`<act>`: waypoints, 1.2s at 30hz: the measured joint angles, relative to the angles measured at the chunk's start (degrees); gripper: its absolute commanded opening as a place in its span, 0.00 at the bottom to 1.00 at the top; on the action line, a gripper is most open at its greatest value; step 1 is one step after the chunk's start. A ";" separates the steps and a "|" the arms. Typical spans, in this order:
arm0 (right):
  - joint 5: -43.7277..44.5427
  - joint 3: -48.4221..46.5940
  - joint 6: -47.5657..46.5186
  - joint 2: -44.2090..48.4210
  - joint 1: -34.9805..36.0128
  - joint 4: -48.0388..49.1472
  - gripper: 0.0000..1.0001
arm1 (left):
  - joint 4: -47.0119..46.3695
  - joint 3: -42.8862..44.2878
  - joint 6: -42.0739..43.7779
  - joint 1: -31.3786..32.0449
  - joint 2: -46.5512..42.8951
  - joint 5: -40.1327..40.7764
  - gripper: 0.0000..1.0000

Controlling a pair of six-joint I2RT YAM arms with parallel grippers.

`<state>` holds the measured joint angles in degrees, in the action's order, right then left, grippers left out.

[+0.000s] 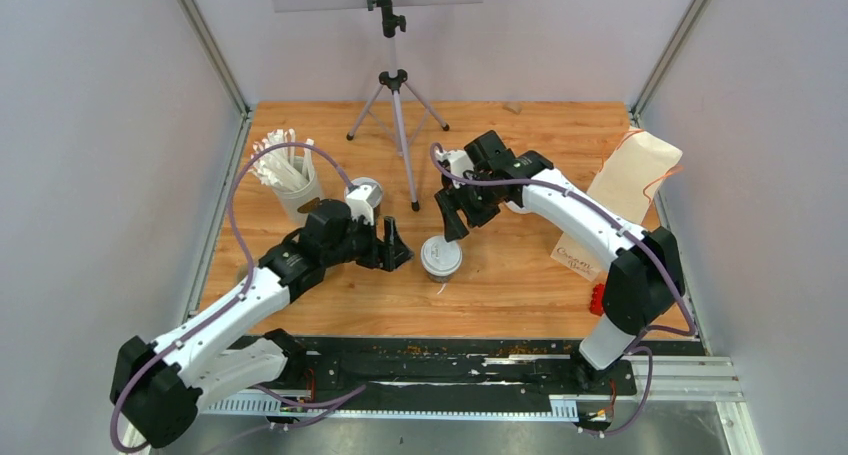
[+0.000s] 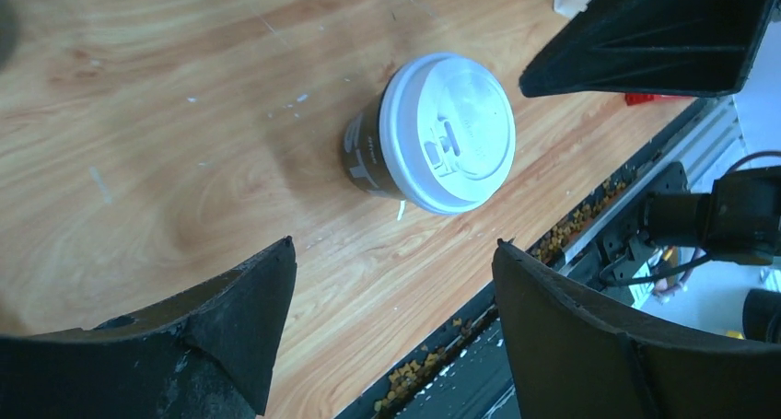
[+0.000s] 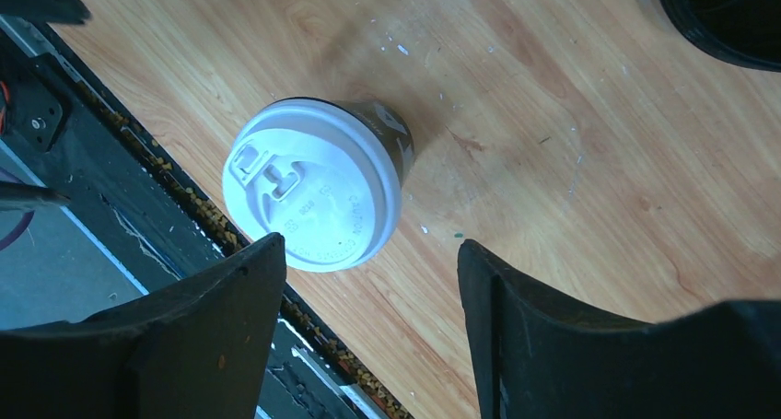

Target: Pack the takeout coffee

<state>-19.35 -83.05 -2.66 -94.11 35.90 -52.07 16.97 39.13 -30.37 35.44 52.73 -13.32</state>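
Left gripper (image 1: 397, 243) and right gripper (image 1: 452, 218) are held wide, empty, beside the lidded coffee cup (image 1: 441, 258); grasping is judged next, with jaws lowered around it.

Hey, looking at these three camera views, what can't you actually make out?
- Top view: a second lidded cup is partly hidden by the left arm.
- Left wrist view: the pale print on the middle cup is mostly covered by its lid.
- Right wrist view: a dark round object is cropped by the top corner, and the lid's embossed text is too blurred to read.
- Top view: the paper bag print is too small to read.
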 measured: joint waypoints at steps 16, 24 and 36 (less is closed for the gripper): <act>-7.28 4.55 -3.54 -3.32 -1.60 4.50 0.52 | -17.00 -1.51 -3.45 1.77 14.16 -1.40 0.50; -8.26 6.88 -3.67 -3.96 -1.70 6.69 0.47 | -19.12 -1.92 -3.37 1.77 17.90 -1.66 0.40; -10.58 8.35 -4.57 -3.96 -1.86 9.03 0.44 | -21.05 -3.23 -3.28 1.77 17.84 -1.38 0.37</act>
<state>-29.93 -74.70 -7.22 -98.06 34.04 -43.05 -4.08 35.90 -33.65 37.21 70.57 -14.70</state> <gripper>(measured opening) 0.453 0.374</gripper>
